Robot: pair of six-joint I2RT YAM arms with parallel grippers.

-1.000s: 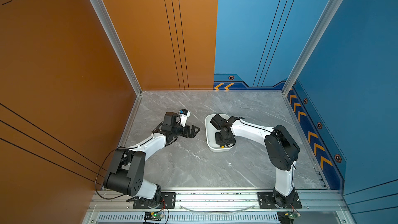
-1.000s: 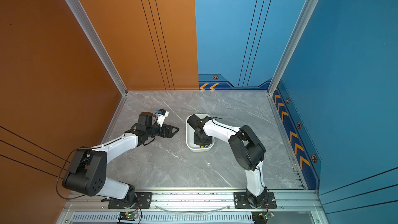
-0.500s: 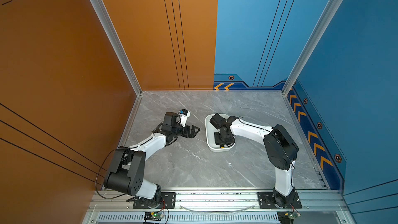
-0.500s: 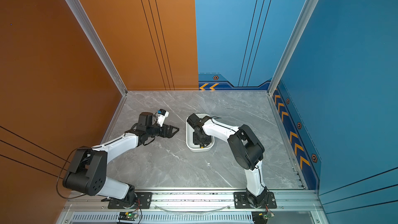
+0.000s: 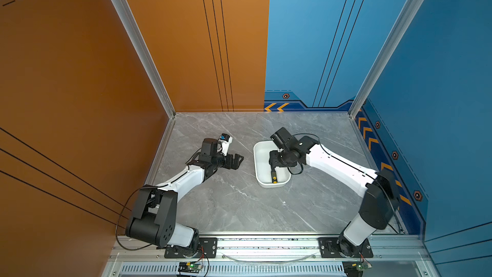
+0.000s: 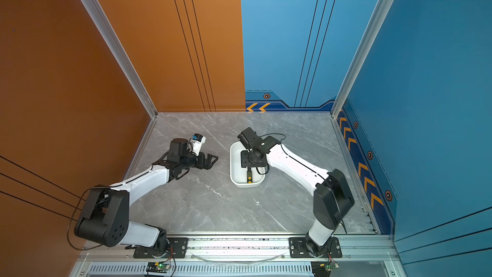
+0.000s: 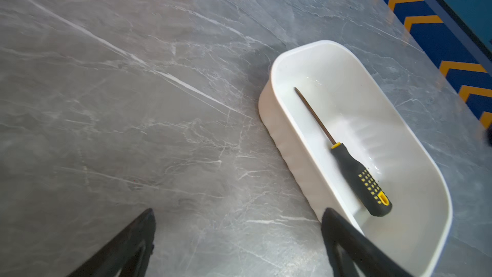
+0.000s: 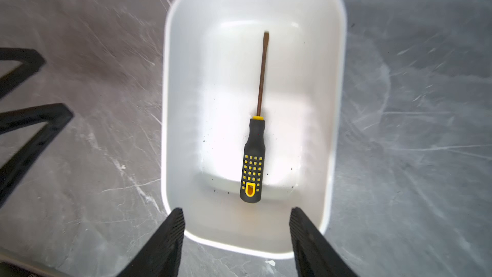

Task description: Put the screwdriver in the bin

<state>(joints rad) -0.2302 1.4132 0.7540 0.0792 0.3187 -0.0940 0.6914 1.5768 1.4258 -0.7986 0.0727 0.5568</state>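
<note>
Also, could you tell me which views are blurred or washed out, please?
Right wrist view: the bin rim and the marble around it are smeared by motion blur, and glare washes out the bin floor, though the screwdriver reads sharp. Left wrist view: mostly crisp, slight smear beside the screwdriver handle. Both top views: sharp, evenly lit.

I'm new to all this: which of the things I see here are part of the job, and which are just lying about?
Part of the job:
- slim black-and-yellow-handled screwdriver, lying inside the bin
- shallow white rectangular plastic bin
- right gripper, open above the bin

Just there:
- left gripper, open beside the bin
- grey marble tabletop
</note>
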